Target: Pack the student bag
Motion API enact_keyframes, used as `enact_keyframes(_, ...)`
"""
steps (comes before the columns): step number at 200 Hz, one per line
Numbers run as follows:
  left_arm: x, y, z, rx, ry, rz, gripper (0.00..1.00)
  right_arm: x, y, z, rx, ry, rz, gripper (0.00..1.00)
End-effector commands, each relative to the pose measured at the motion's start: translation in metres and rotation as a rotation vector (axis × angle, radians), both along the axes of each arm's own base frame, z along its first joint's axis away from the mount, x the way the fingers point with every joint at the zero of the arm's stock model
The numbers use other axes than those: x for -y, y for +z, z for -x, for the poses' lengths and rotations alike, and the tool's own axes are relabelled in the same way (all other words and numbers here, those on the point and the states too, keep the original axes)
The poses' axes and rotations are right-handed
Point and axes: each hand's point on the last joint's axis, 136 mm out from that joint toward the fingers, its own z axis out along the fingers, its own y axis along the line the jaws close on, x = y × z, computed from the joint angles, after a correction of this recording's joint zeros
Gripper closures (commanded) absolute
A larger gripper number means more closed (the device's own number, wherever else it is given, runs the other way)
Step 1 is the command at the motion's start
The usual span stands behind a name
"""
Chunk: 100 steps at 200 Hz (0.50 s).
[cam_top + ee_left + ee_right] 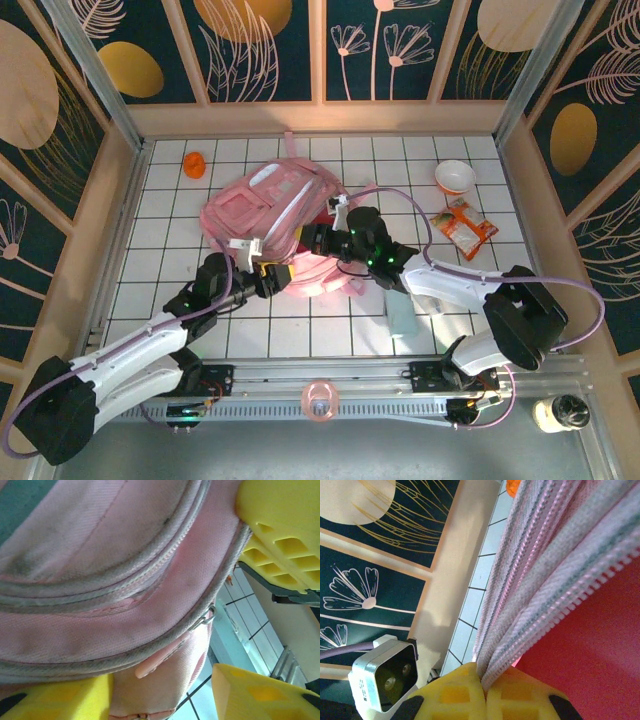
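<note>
Pink ring [320, 400]: bottom centre of the top view, on the near rail.
Pale blue-green flat item [403, 316]: on the white-tiled table [330, 335], lower right of centre, beside the right arm.
Left claw [262, 279]: at the bag's lower edge, yellow jaws wide apart, with the piped seam lying between them.
Right claw [484, 679]: yellow pads pressed together, pinching the zip edge; a red surface [590, 645] lies beside it.
Student bag [262, 208]: pale pink, lying at centre of the table.
Orange snack packet [466, 229]: right of the bag, apart from it.
White bowl [455, 177]: upper right.
Small orange object [195, 163]: upper left.
</note>
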Motion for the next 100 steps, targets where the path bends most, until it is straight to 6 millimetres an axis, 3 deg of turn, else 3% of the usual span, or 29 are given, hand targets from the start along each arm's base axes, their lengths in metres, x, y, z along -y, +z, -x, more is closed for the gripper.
enact_keyframes(1,0.012,0.038,-0.004,0.108,-0.047,0.079,0.51,-0.011,0.064,-0.005,0.141,0.011,-0.152,1.00)
enact_keyframes(55,0.011,0.030,-0.006,0.090,-0.038,0.050,0.66,-0.013,0.064,-0.005,0.138,0.015,-0.152,1.00)
enact_keyframes(100,0.012,0.039,-0.005,0.112,-0.050,0.071,0.76,-0.013,0.063,-0.004,0.134,0.014,-0.151,1.00)
